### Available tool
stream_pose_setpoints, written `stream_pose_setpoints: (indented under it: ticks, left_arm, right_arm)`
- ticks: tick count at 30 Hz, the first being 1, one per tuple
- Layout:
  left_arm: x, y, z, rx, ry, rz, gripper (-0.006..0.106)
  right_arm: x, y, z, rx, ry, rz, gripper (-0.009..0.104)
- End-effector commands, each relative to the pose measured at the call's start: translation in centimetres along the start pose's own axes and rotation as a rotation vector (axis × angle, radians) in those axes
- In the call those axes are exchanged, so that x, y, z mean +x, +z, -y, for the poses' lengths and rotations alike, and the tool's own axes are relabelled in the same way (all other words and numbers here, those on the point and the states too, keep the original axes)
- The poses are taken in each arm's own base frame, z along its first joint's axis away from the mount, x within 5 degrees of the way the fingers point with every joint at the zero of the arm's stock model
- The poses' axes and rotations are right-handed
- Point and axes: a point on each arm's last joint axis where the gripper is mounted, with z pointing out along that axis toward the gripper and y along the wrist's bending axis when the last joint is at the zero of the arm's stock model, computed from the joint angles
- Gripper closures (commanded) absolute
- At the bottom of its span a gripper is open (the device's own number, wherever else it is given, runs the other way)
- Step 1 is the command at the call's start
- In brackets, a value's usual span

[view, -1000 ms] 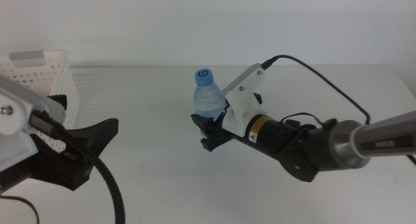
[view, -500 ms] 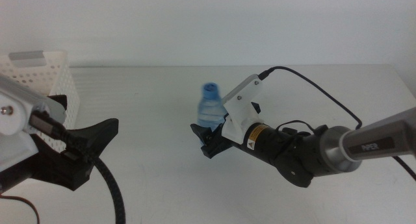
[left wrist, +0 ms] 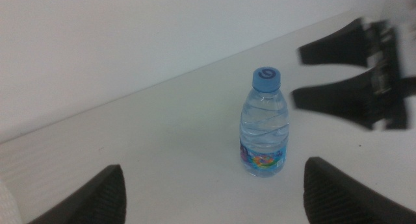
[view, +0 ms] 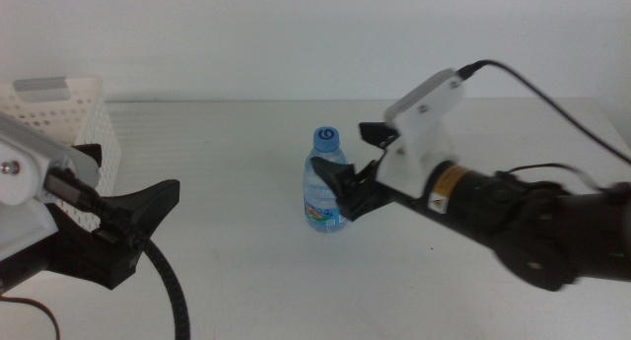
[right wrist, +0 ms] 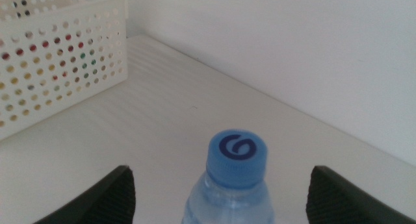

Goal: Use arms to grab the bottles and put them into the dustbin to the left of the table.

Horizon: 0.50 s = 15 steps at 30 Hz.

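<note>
White rectangular plastic basket with perforated sides sits at the far left of the table, a grey tab on its rim. Through the holes, in the right wrist view, small spots of red and other colours show; what they belong to cannot be told.

Left gripper, black with pointed jaws, hangs well above the table at the left side just in front of the basket. Jaws spread wide, nothing between them. In its own wrist view the two jaw tips sit far apart, with the bottle in the gap beyond them and not touched.

Large plain white tabletop, faintly ribbed.

Small clear water bottle with blue cap and coloured label band stands upright on the tabletop near mid-table, well apart from the basket. Left wrist view shows it standing free on the surface; the right wrist view looks down on its cap.

Right gripper, black jaws on a white housing with a thick black cable, comes in from the right side. Its jaws are parted, tips just to the right of the bottle at about cap height. Whether they touch the plastic cannot be told. In the right wrist view the jaw tips stand wide on either side of the cap.
</note>
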Motion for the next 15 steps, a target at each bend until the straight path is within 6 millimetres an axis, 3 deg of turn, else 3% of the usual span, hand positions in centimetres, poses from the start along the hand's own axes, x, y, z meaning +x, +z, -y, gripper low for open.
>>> stream_pose_setpoints:
  ticks: [1,9,15]
  left_arm:
    - [-1.6,-0.3,-0.2,-0.020,-0.016,0.105,0.010]
    - [-1.6,-0.3,-0.2,-0.020,-0.016,0.105,0.010]
    - [-1.6,-0.3,-0.2,-0.020,-0.016,0.105,0.010]
  right_arm:
    - [-4.1,-2.7,-0.1,0.004,0.017,0.104,0.025]
    - [-8.8,-10.1,0.1,0.092,0.015,-0.036,0.025]
    - [-10.5,-15.5,0.4,0.189,0.033,-0.107,0.025]
